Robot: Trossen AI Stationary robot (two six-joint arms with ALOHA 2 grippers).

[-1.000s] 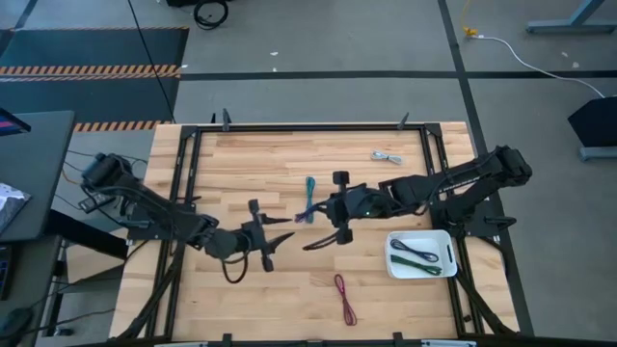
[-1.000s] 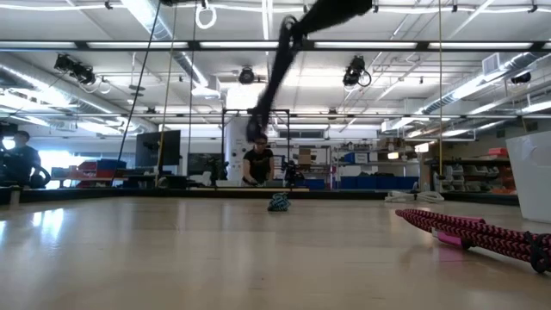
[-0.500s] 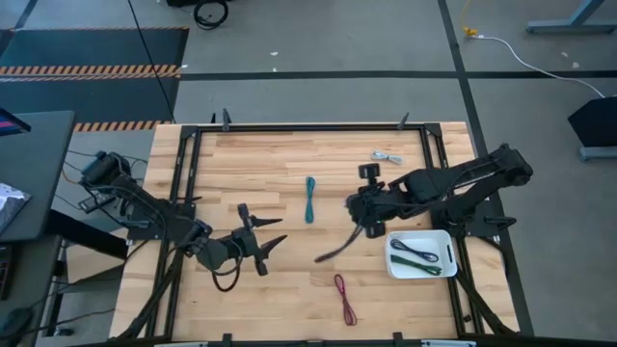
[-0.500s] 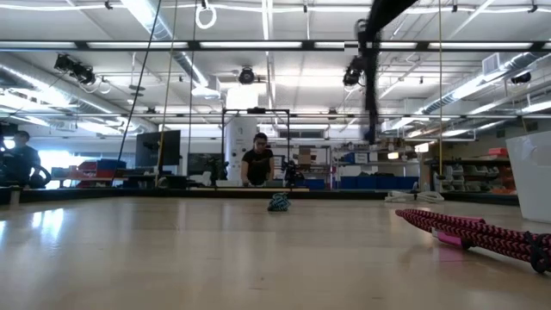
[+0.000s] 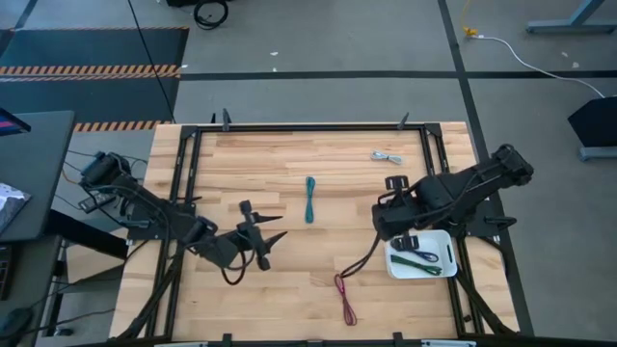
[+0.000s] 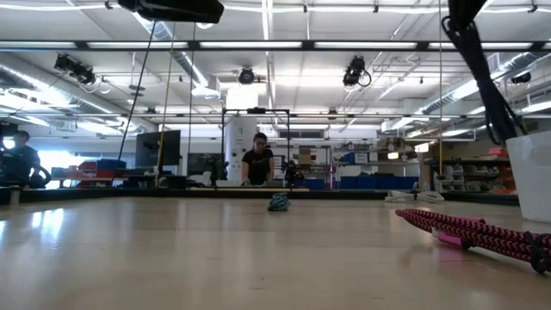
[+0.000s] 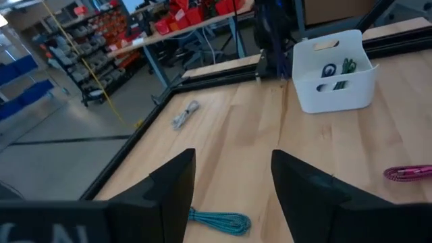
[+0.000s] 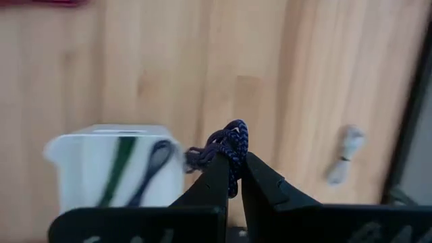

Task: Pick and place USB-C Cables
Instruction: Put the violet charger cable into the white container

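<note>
My right gripper points down just left of the white bin and is shut on a dark blue cable. In the low view that cable shows as a dark slanting strand. The bin holds a purple cable and a green one. Flat on the wood lie a teal cable at the centre, a maroon cable near the front edge and a pale grey cable at the far right. My left gripper hovers open at the left, pointing toward the teal cable. My right gripper pinches the blue cable's bunched end between its two fingertips, coming from above. The rest of the cable trails slack below and toward the near left, lifted off the wood.
A black metal frame runs round the table. The free end of the hanging blue cable is close above the maroon cable. A person stands in the room far behind the table.
My right gripper has carried the blue cable from the table's centre toward the right edge and the white bin, staying at about the same height and tipping from a slant to pointing down. The cable has swung along below it. The teal cable has stayed put.
</note>
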